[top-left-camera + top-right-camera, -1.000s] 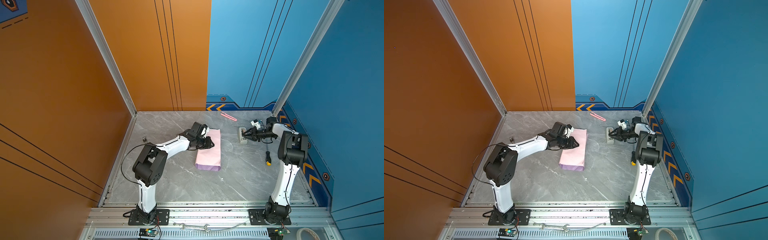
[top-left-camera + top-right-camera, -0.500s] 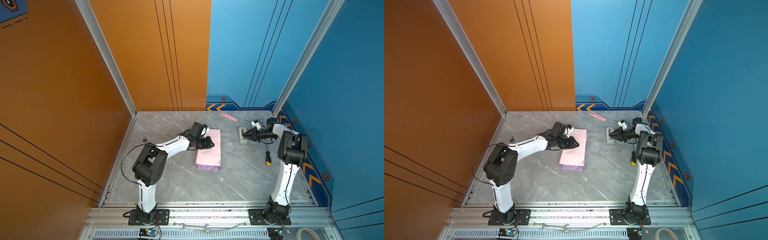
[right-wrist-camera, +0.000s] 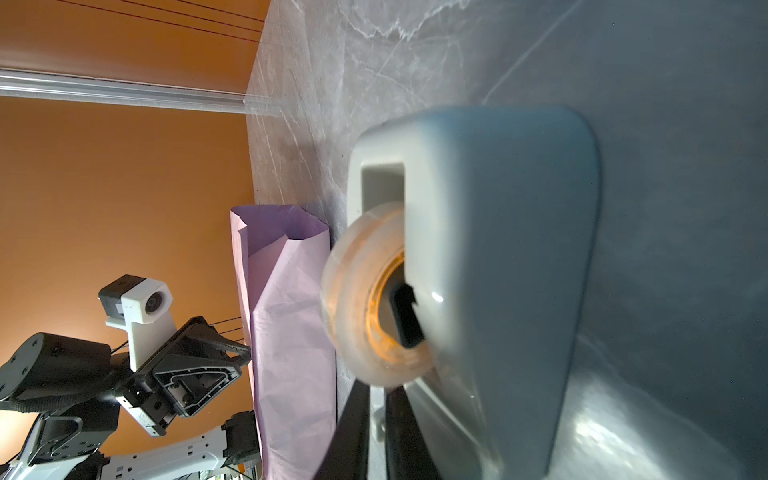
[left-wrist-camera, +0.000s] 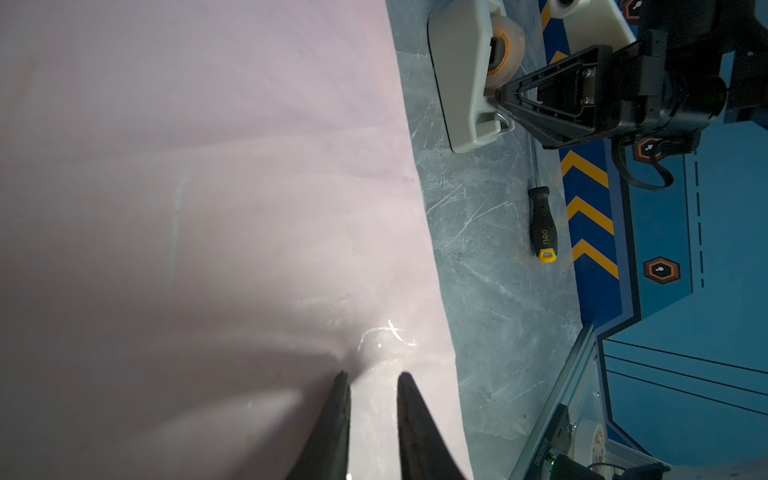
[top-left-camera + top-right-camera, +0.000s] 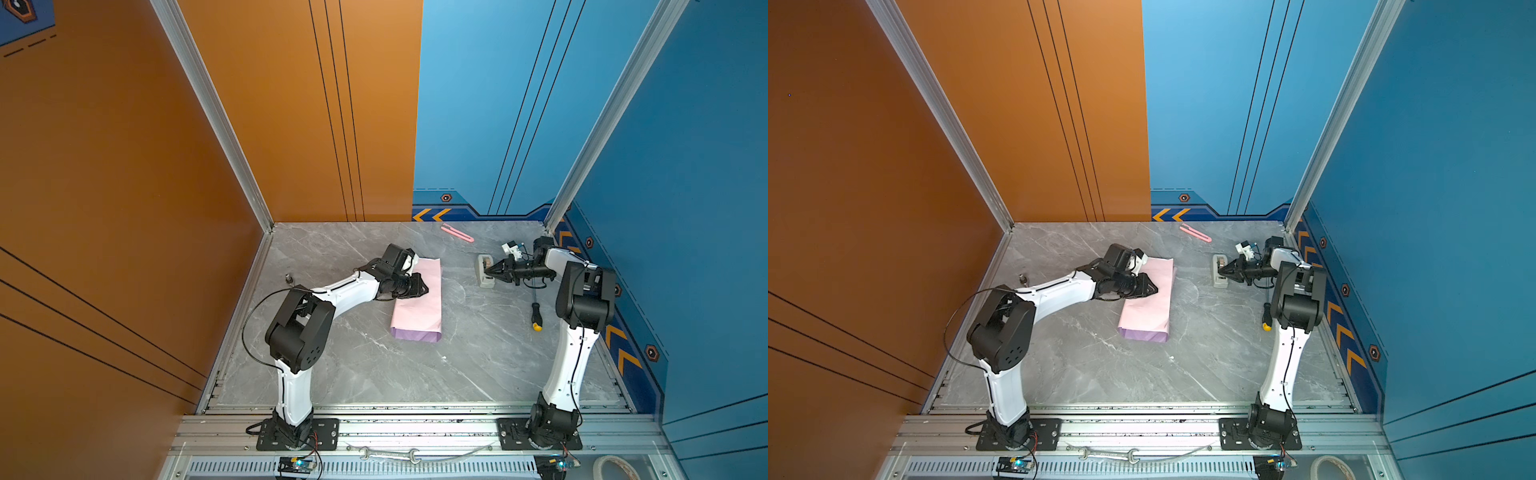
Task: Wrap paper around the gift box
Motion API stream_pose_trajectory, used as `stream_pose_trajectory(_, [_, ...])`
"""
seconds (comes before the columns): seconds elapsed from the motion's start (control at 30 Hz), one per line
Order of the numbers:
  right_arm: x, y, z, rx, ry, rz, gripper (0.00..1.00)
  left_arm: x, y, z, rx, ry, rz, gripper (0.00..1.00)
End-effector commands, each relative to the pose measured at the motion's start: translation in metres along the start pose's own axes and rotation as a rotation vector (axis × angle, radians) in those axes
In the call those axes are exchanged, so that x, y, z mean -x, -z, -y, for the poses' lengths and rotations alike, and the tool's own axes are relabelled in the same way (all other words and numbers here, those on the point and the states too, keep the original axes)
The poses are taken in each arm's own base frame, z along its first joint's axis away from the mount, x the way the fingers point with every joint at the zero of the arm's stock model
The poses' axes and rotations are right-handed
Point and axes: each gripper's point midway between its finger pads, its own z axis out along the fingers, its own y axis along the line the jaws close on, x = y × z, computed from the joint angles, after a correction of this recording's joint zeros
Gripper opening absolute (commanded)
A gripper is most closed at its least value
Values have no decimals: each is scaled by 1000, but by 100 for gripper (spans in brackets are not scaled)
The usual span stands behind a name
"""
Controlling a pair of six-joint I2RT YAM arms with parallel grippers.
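**While the right arm is at the tape dispenser (image 5: 484, 262), the left pins the paper (image 5: 417, 299)**

Position: paper lies mid-worktop (image 5: 353, 365) as a long folded packet, pink face up, lilac at the end nearest the arm bases. Gift box not visible; I judge it sits inside the folds.

Left end effector (image 4: 372, 376): jaws narrowly parted, holding nothing, tips pressed on the pink face near the edge facing the dispenser.

Right end effector (image 4: 498, 99): jaws drawn to a point at the dispenser's cutter end; whether tape (image 3: 345, 299) is between them, cannot tell.

Handling (judgement): sheet thin, light, creased, likely to spring open if released. Press where the stiff box backs it. Avoid pinching the hollow lilac end, which would crush.
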Motion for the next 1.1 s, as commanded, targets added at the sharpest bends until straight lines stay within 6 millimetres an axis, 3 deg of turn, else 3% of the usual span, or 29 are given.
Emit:
stream_pose_trajectory(0.0, [-7,-2,-23,61,-38,-27,8,-28,-6,-41,135,73,-81,23])
stream_pose_trajectory(0.17, [-4,5,-26,43,-62,-11,0,-28,-5,-42,138,72,-79,23])
stream_pose_trajectory(0.57, [-8,19,-46,45,-106,13,0,-27,-3,-41,137,70,-68,23])
stream_pose_trajectory(0.83, [-26,28,-45,4,-187,24,0,-26,-3,-38,128,64,-66,23])
stream_pose_trajectory(1.07, [-54,41,-49,-18,-230,41,0,-26,-4,-36,125,63,-69,23])
